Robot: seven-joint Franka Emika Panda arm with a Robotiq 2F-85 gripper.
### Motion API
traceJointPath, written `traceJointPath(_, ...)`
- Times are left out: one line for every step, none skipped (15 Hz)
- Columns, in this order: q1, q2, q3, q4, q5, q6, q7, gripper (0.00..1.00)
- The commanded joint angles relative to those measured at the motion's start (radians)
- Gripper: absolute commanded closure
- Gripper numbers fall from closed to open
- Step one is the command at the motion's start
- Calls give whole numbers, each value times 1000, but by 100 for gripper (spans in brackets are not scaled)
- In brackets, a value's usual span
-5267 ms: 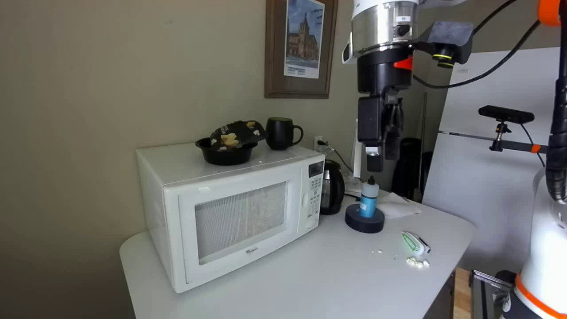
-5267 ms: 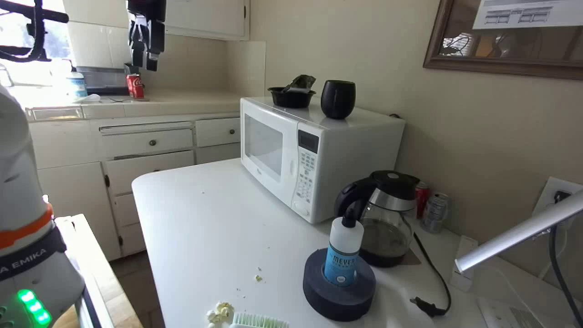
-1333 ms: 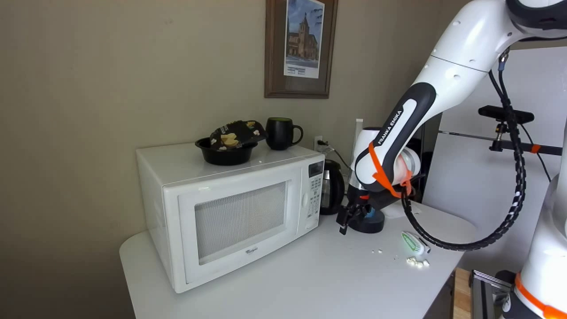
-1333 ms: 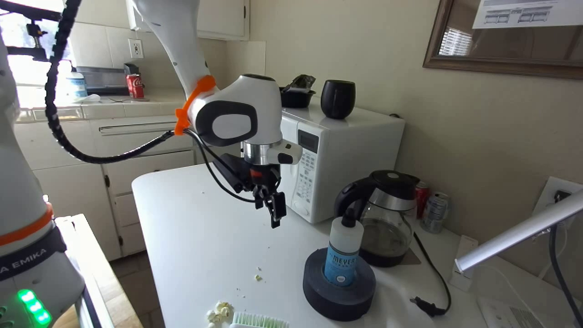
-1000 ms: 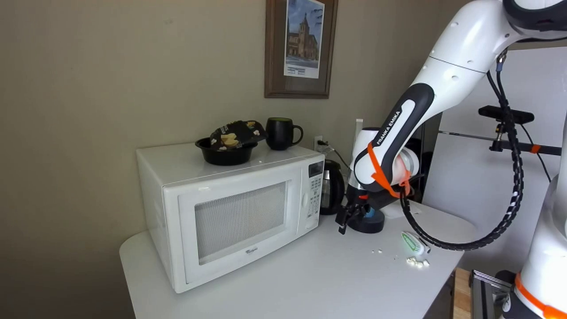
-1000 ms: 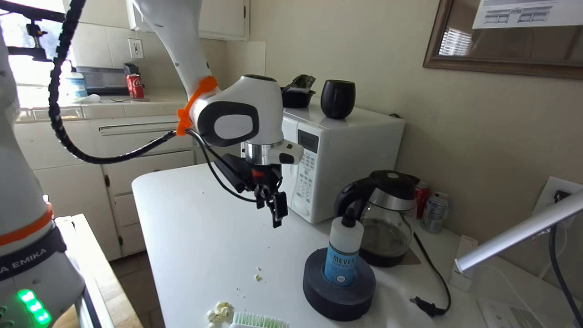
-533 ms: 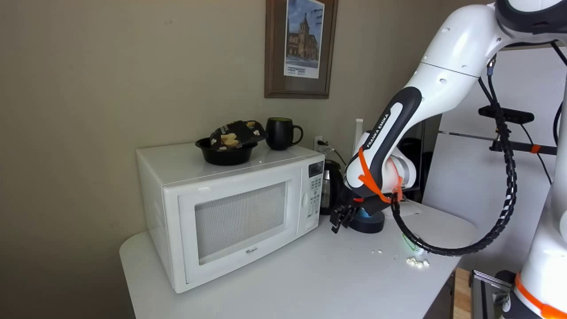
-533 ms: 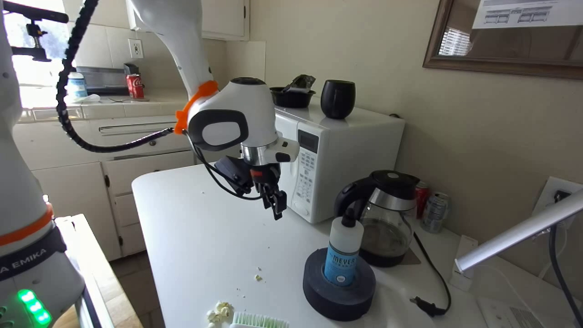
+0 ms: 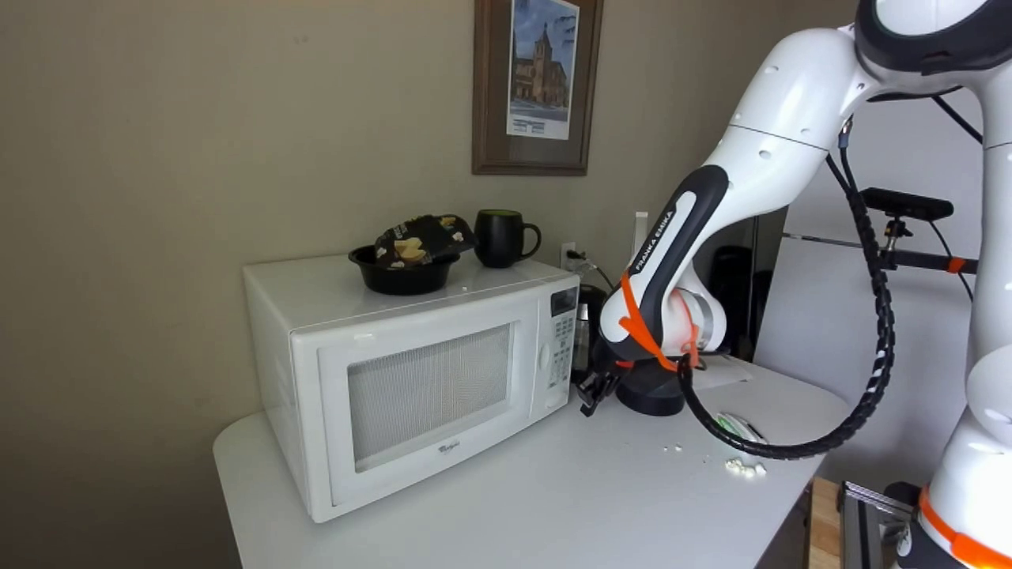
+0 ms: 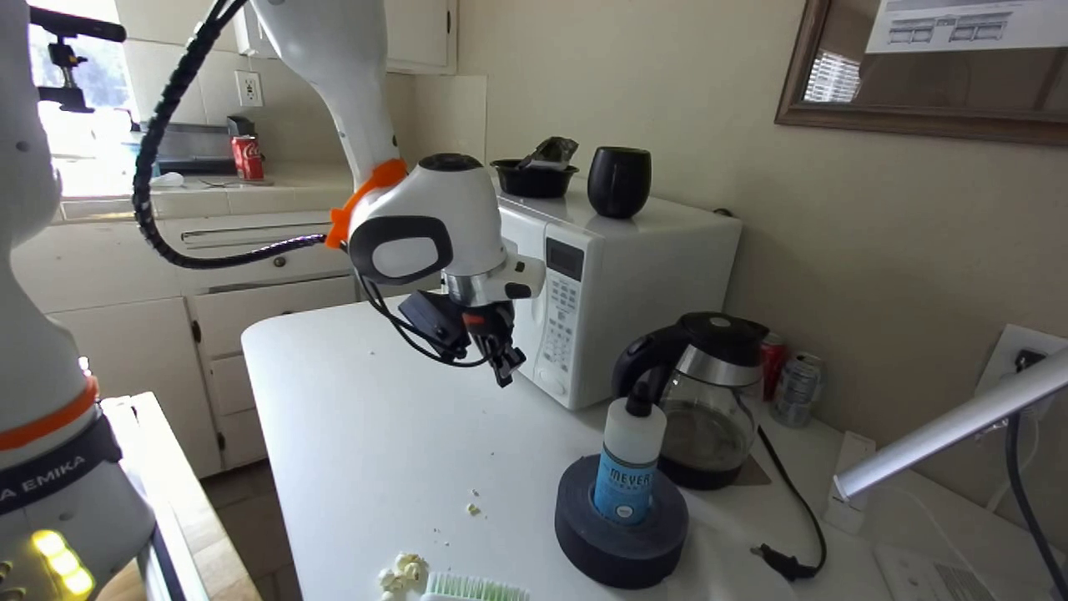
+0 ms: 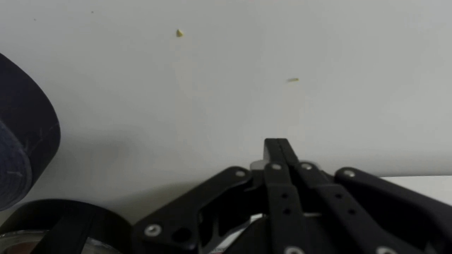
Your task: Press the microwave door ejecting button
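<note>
The white microwave (image 9: 304,419) stands on the table with its door (image 9: 332,419) closed. On its right front is a keypad panel (image 10: 561,325). A large rounded button (image 10: 552,381) sits at the panel's foot, also visible as a button (image 9: 552,401) low on the front. My gripper (image 9: 587,409) hangs low over the table, just off the microwave's lower right corner. In the wrist view the gripper (image 11: 280,139) is shut, its fingertips together and nothing between them. In an exterior view my gripper (image 10: 506,380) appears in front of the button's side, apart from the panel.
A black kettle (image 10: 717,367) stands beside the microwave. Close by, a soap bottle (image 10: 630,459) stands in a dark tape roll (image 10: 622,551). A black mug (image 9: 500,237) and bowl (image 9: 407,278) rest on top of the microwave. Popcorn (image 9: 743,468) and a brush (image 9: 739,429) lie on the table.
My arm came down from high above the table. Over the last second the gripper has edged towards the microwave, and its fingers have come together. The base light turned from green to yellow.
</note>
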Motion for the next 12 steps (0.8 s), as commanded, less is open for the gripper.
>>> traceJointPath(-143,86,115,46,1,74,-50,100)
traceJointPath(-169,108,131,55,-11,98,-51,100)
traceJointPath(-199,125,149,66,-24,110,-52,100)
traceJointPath(-224,149,163,76,-39,121,-56,100)
traceJointPath(-239,163,167,83,-50,131,-62,100)
traceJointPath(-251,177,170,89,-59,137,-66,100)
traceJointPath(-266,193,176,95,-68,148,-68,100)
traceJointPath(-278,207,180,102,-80,159,-70,100)
traceJointPath(-294,226,189,109,-98,172,-72,100)
traceJointPath(-301,238,193,116,-114,180,-75,100)
traceJointPath(-307,249,196,119,-129,194,-77,100)
traceJointPath(-316,263,203,125,-147,205,-77,100)
